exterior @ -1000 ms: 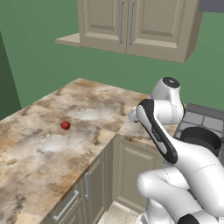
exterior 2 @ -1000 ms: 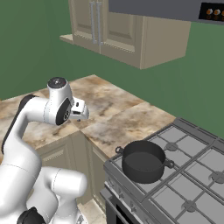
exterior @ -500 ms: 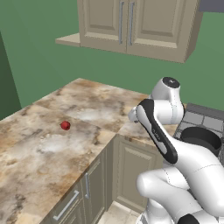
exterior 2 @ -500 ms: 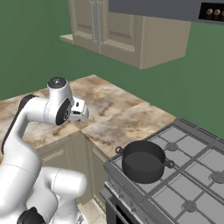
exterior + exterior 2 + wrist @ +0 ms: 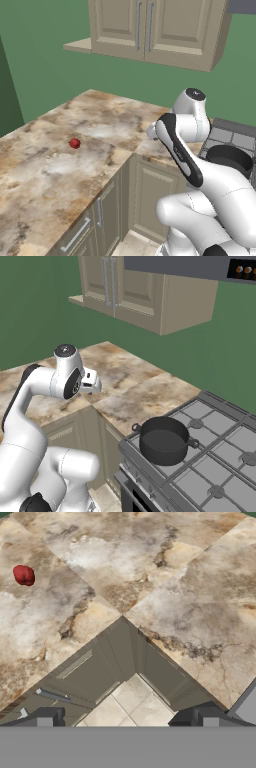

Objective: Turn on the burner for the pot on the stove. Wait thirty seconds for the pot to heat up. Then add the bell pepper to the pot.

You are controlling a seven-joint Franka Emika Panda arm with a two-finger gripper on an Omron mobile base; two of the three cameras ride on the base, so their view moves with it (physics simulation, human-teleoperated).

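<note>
The small red bell pepper (image 5: pixel 74 143) lies on the marble counter, far left of the arm; in the hand view the bell pepper (image 5: pixel 23 575) sits at the upper left. The dark grey pot (image 5: pixel 164 440) stands on the front left grate of the stove (image 5: pixel 222 456), and the pot (image 5: pixel 231 159) also peeks out behind my arm. My gripper (image 5: pixel 125 717) hangs over the counter's inner corner, open, its fingertips (image 5: pixel 46 717) far apart with nothing between them. It is well apart from both pepper and pot.
The L-shaped marble counter (image 5: pixel 107 120) wraps around a floor gap with beige base cabinets (image 5: pixel 150 192) below. Wall cabinets (image 5: pixel 130 291) and a small shelf (image 5: pixel 77 46) hang against the green wall. A hood (image 5: pixel 200 266) overhangs the stove.
</note>
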